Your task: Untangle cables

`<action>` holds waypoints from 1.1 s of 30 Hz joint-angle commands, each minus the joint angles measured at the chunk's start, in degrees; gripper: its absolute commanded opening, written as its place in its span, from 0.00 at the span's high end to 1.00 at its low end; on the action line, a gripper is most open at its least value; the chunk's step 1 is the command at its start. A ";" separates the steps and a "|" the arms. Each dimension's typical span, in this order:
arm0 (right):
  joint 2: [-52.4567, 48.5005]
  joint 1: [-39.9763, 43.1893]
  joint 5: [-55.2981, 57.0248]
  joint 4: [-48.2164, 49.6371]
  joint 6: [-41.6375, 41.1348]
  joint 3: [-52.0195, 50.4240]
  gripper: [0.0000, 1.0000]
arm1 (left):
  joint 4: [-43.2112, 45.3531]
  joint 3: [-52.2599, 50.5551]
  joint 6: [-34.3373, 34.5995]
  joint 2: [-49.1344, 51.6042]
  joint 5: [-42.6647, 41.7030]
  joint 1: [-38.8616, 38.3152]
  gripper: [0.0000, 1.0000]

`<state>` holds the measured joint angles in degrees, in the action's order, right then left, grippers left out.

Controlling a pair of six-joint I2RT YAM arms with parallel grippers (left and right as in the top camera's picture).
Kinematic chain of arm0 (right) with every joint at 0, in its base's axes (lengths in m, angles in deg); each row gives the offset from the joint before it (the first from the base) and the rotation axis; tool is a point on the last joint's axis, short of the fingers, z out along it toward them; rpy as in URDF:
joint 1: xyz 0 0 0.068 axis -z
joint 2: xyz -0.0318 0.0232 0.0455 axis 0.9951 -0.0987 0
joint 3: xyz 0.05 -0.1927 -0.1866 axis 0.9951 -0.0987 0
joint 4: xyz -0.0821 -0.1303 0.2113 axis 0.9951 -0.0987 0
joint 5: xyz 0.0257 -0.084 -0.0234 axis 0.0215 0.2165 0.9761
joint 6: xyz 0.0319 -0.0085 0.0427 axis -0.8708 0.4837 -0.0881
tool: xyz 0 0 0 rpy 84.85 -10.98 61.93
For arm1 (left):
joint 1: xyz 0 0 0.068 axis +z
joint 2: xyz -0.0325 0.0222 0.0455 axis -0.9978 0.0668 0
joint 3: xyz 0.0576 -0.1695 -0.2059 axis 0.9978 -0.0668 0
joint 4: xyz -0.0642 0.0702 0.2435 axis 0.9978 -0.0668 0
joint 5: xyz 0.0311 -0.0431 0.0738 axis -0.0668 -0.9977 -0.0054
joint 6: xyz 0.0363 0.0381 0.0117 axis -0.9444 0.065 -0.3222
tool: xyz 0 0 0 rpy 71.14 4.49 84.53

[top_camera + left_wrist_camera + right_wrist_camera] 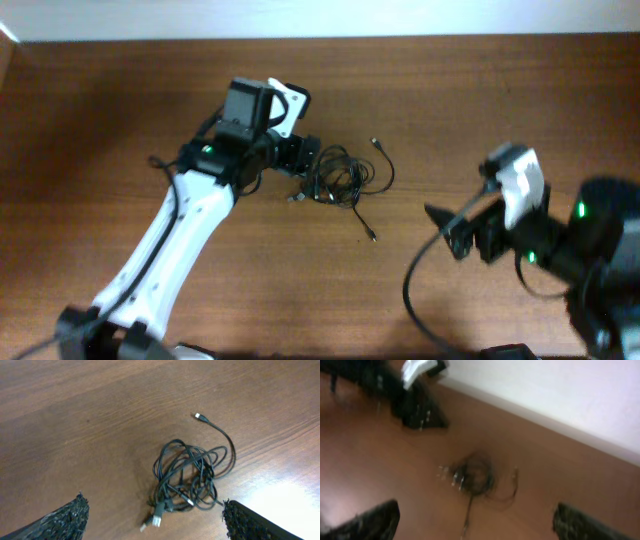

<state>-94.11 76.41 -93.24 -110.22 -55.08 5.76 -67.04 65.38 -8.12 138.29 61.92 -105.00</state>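
The cables [337, 177] lie as one tangled bundle of thin black cords on the wooden table, with loose ends trailing right and down. My left gripper [310, 157] hovers at the bundle's left edge. In the left wrist view it [154, 502] is open, its fingers wide on either side of the cables [190, 477]. The light connector plugs [154, 521] lie between them and nothing is gripped. One plug end [200, 416] reaches away to the far side. My right gripper [445, 232] is open, well to the right of the bundle. Its blurred view shows the cables [475, 477] ahead of the open gripper [476, 506].
The white left arm [170, 250] stretches from the bottom left to the bundle. In the right wrist view the left arm [415, 400] sits beyond the cables. A pale wall [320, 18] borders the table's far edge.
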 commanded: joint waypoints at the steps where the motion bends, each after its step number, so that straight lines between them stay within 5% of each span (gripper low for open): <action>1: -10.62 -0.28 -0.83 -6.03 0.61 11.21 0.01 | -0.07 6.21 -9.03 10.67 -0.42 -1.79 0.11; 3: -15.02 -0.28 -2.69 -7.19 -6.56 11.54 0.01 | 1.88 6.25 -14.05 15.13 -6.51 -1.92 0.16; 6: -20.46 -0.26 -3.08 -8.13 -6.86 11.52 0.01 | 5.81 6.23 -16.15 19.63 -13.05 -3.26 0.33; 15: -23.41 -0.28 -3.08 -8.81 -6.88 11.50 0.01 | 14.10 6.23 -15.67 28.48 -8.28 -8.90 0.52; 16: -23.41 -0.28 -3.08 -8.81 -6.88 11.50 0.01 | 14.27 6.23 -15.67 28.79 -8.28 -8.90 0.57; 17: -23.45 -0.28 -3.08 -8.81 -6.88 11.50 0.01 | 14.21 6.23 -15.19 29.24 -8.28 -8.87 0.91; 18: -23.45 -0.28 -3.08 -8.81 -6.88 11.50 0.01 | 14.25 6.23 -13.27 29.24 -8.28 -8.87 1.00; 21: -23.45 -0.26 -3.06 -8.85 -6.95 11.50 0.01 | 12.00 8.70 -4.22 25.68 -8.28 -8.20 1.00; 25: -23.74 -0.26 -0.24 -8.55 -17.42 11.50 0.07 | -2.27 14.60 8.07 15.19 -8.35 -3.69 1.00; 28: -26.62 -0.31 -0.42 -7.45 -25.88 11.50 0.12 | -7.63 14.64 12.90 8.07 -8.57 -2.10 1.00; 33: -34.73 -0.39 -8.70 -3.04 -28.63 11.50 0.24 | -8.37 14.64 17.92 2.64 -8.96 -1.99 1.00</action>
<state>-126.74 76.39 -98.38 -113.92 -81.05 16.47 -75.54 79.18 5.98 142.99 53.77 -107.20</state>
